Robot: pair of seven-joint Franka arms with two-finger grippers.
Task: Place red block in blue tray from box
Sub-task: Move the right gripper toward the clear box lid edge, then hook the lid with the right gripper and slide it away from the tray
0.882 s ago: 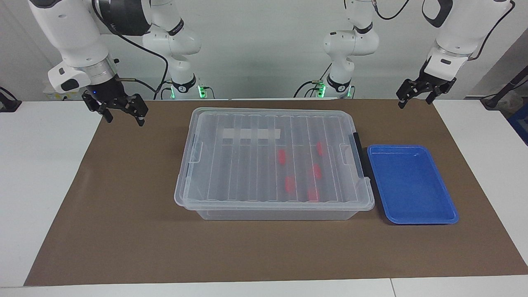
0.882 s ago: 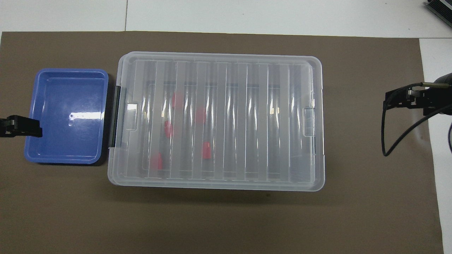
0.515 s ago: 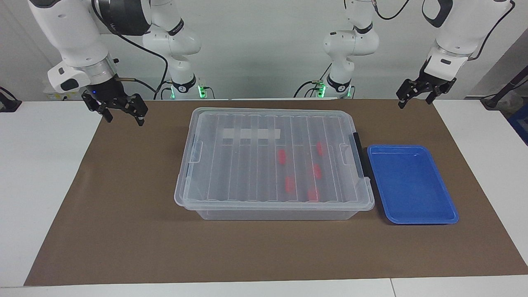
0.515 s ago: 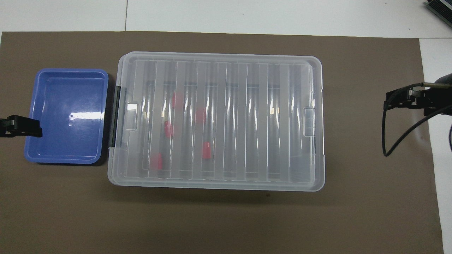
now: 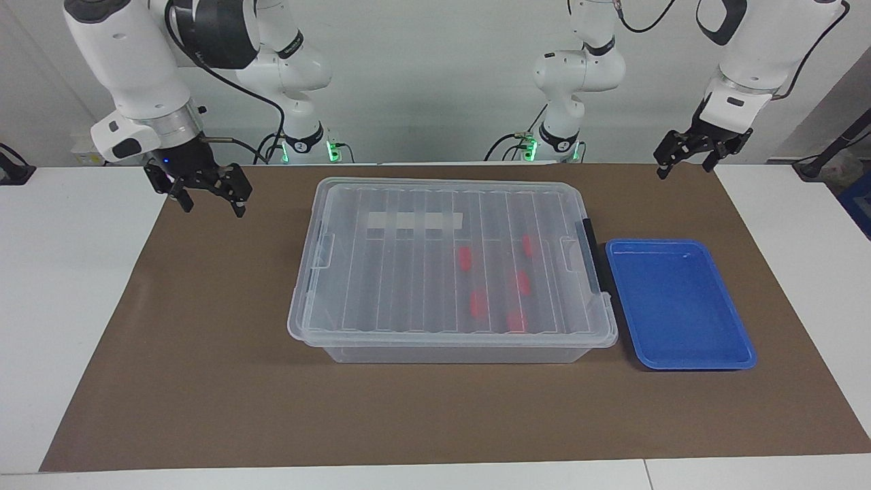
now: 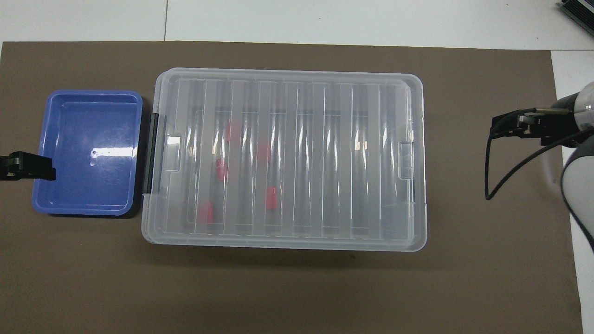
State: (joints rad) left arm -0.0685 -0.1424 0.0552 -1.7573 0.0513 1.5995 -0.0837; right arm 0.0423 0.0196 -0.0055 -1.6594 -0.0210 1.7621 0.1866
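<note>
The box [image 5: 452, 272] stands in the middle of the brown mat with its ribbed clear lid shut, and also shows in the overhead view [image 6: 283, 157]. Several red blocks lie inside, seen through the lid, such as one [image 5: 465, 258] and another [image 6: 271, 197]. The blue tray [image 5: 680, 354] lies empty beside the box's black latch, toward the left arm's end; it also shows in the overhead view [image 6: 41, 139]. My right gripper [image 5: 212, 204] is open and empty in the air over the mat, apart from the box. My left gripper [image 5: 684, 167] is open and empty, waiting over the mat's corner.
The brown mat [image 5: 204, 354] covers most of the white table. The black latch [image 5: 590, 252] closes the box's end next to the tray. A black cable [image 6: 492, 176] hangs from the right wrist.
My right gripper has moved a little toward the box and lower. The left arm, box, tray and blocks have not moved.
</note>
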